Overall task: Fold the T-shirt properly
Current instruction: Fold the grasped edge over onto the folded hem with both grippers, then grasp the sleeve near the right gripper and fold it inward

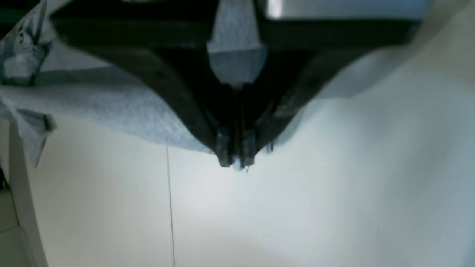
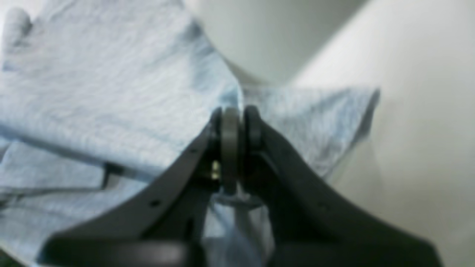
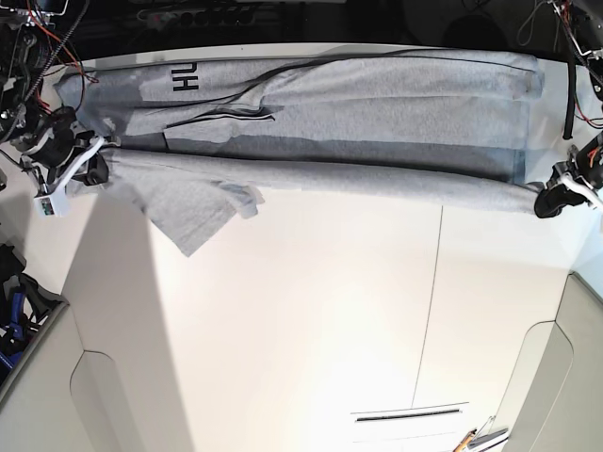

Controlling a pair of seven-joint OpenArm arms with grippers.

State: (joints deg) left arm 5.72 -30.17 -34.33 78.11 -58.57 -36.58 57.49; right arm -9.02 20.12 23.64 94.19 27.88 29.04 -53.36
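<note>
Base view: both jaw pairs pinch opposite ends of the T-shirt [image 3: 311,169], which hangs stretched between them above the white table [image 3: 311,320]. Right gripper [image 3: 94,165] holds at the picture's left, left gripper [image 3: 546,200] at its right. Both arms are cut off; the shirt's lettering is partly hidden by folds.

A white table [image 3: 311,320] fills most of the base view, with a thin seam [image 3: 431,282] running across its top. Beyond its far edge lies a dark strip with cables [image 3: 179,17]. Pale floor [image 3: 28,395] shows at both near corners. Light falls unevenly, brighter across the table's middle.
</note>
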